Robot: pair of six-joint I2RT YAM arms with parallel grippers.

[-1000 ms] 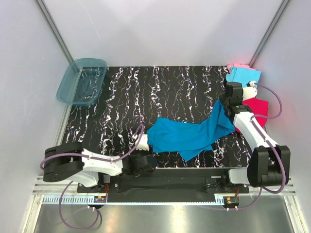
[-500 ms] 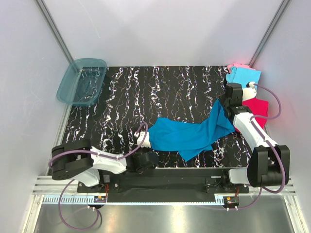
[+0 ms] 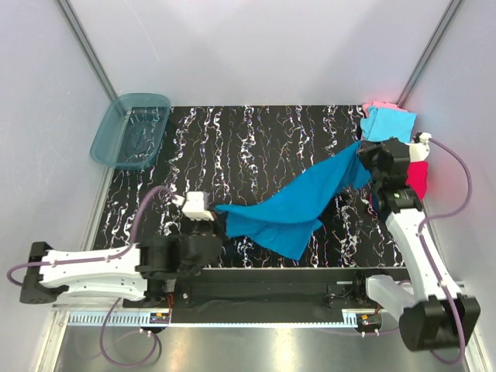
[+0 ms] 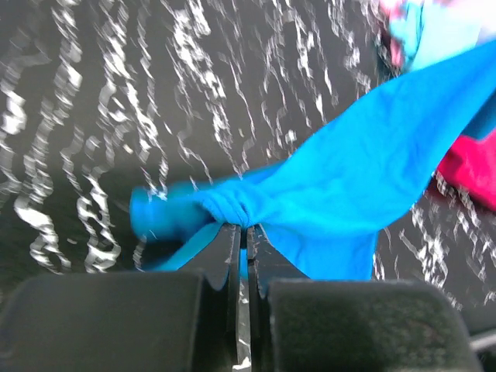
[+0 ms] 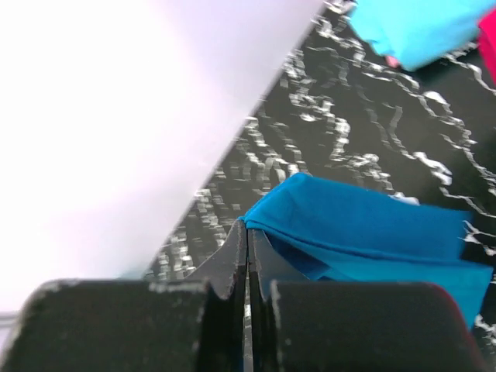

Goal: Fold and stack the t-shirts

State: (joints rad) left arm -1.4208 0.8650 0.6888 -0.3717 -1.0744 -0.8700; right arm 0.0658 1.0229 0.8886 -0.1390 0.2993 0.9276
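Left gripper (image 3: 215, 217) clamped tight on the bunched end of the teal-blue t-shirt (image 3: 298, 203), centre frame; right gripper (image 3: 363, 157) pinched closed on its far corner at right, cloth strung diagonally between them over the marbled surface (image 3: 256, 139).

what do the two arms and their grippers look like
Both the left arm and right arm have white shell links with chunky black joint housings. A thin mauve cable loops loosely along each one. The left gripper and right gripper each end in two flat, matte black fingers.
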